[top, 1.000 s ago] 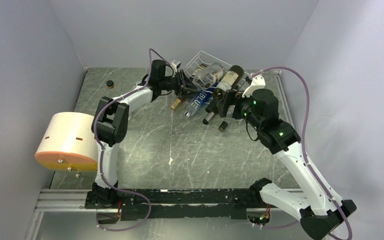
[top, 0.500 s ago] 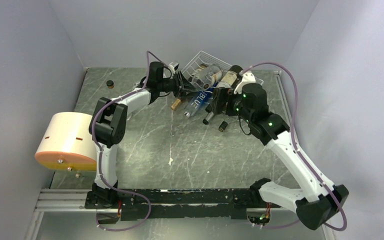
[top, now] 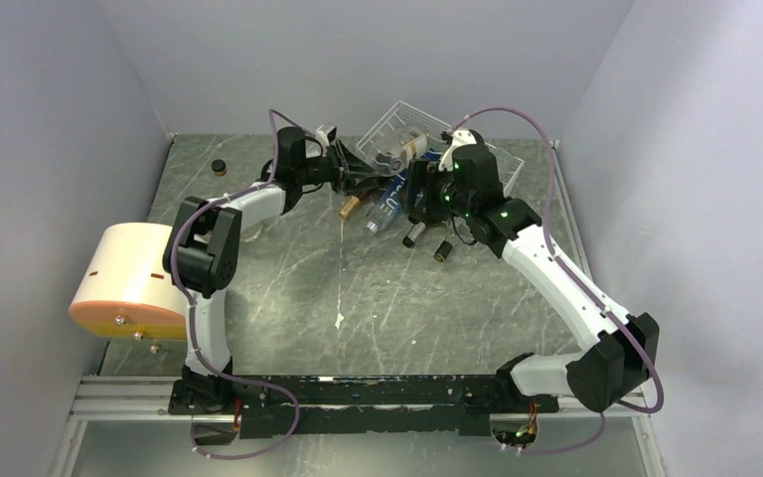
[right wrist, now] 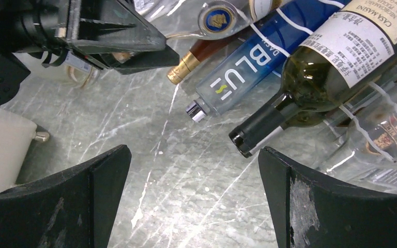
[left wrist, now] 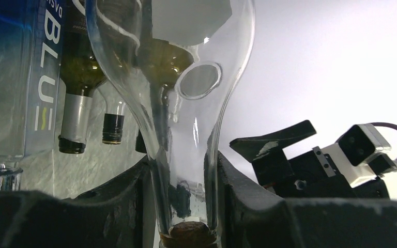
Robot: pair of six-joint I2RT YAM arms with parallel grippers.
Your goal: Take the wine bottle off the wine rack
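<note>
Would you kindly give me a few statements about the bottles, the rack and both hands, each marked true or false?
1. The left hand is shut on the neck of a clear glass bottle. True.
2. The right hand grips the dark wine bottle. False: it is open and holds nothing, with that bottle beside it.
3. The blue bottle bears pale lettering. True.
4. The cream cylinder lies in the wine rack. False: it sits at the left side of the table, well apart from the rack.
</note>
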